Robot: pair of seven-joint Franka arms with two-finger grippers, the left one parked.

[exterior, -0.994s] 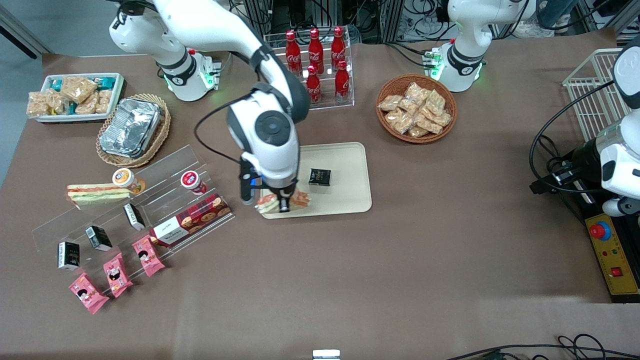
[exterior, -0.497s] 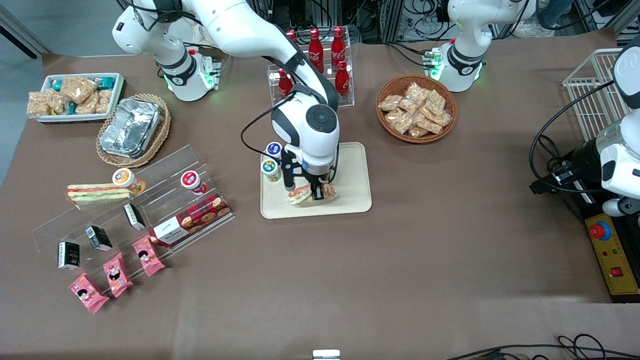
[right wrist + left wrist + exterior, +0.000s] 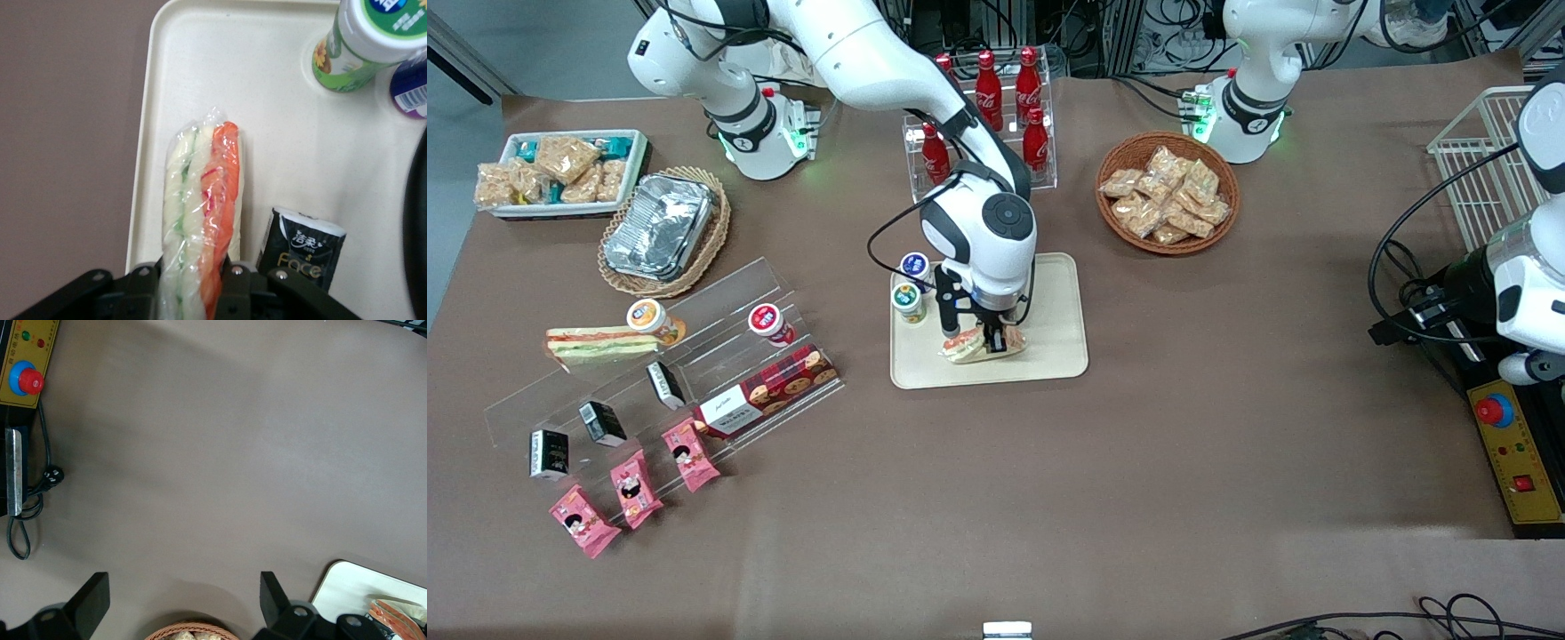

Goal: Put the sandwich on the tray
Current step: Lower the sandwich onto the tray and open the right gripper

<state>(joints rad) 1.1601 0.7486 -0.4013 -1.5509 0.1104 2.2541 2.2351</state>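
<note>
The clear-wrapped sandwich (image 3: 976,343) with an orange layer, pale bread and green filling sits low over the cream-beige tray (image 3: 1049,347), near the tray's edge closest to the front camera. My right gripper (image 3: 992,339) is shut on the sandwich. In the right wrist view the sandwich (image 3: 200,200) stands on edge between my fingers over the tray (image 3: 280,153), and the gripper (image 3: 195,283) clamps its near end. I cannot tell whether the sandwich touches the tray.
On the tray stand a green-capped cup (image 3: 907,301), a blue-capped cup (image 3: 914,266) and a small black packet (image 3: 300,247). A flatter sandwich (image 3: 596,343) lies on the acrylic rack (image 3: 720,356). Cola bottles (image 3: 983,98) and a snack basket (image 3: 1167,193) lie farther from the front camera.
My gripper carried the sandwich from the tray's corner toward the tray's middle and lowered a good way. The two cups came into sight as the arm moved off them.
</note>
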